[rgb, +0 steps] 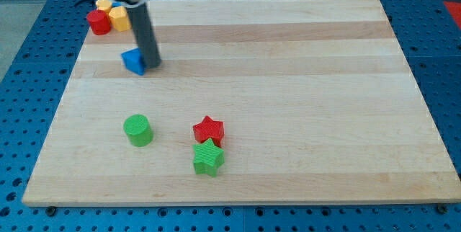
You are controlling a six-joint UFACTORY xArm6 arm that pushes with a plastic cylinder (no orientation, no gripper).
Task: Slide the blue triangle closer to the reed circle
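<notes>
Near the tabletop's upper-left, my tip touches the blue triangle's right side; the red circle sits beyond; no gripper shows.

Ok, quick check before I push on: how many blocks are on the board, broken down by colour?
Red: 2, the red circle and the red star.
Yellow: 2, yellow block and yellow block.
Green: 2, the green cylinder and the green star.
Blue: 2, the blue triangle, with my tip at its right, and a blue block by the yellow blocks.
Total: 8

Blue block partly behind rod
</notes>
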